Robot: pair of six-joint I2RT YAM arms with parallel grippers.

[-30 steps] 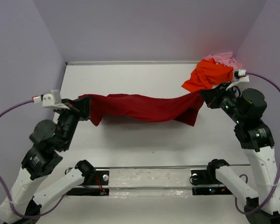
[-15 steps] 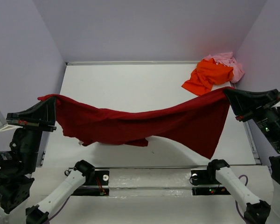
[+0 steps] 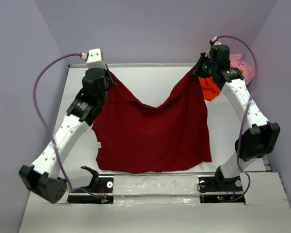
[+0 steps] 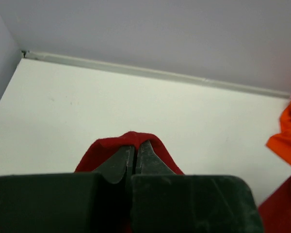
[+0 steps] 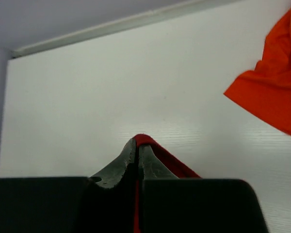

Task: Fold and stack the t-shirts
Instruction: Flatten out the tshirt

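Observation:
The dark red t-shirt (image 3: 150, 133) hangs spread between both arms, its lower hem near the table's front edge and its top edge sagging in the middle. My left gripper (image 3: 108, 77) is shut on its upper left corner (image 4: 132, 137). My right gripper (image 3: 196, 74) is shut on its upper right corner (image 5: 148, 141). The bright orange t-shirt (image 3: 209, 87) lies crumpled at the back right, half hidden behind the right arm, and shows in both wrist views (image 4: 287, 138) (image 5: 271, 94). The pale pink t-shirt (image 3: 242, 65) lies bunched behind it in the corner.
Lilac walls close the table at the back (image 3: 150, 29) and on both sides. A clear strip with the arm bases (image 3: 155, 184) runs along the near edge. The bare white table (image 3: 145, 82) shows behind the red shirt.
Both arms swung from the table's sides inward and toward the back wall, carrying the red shirt. It went from a sagging band to a wide hanging sheet.

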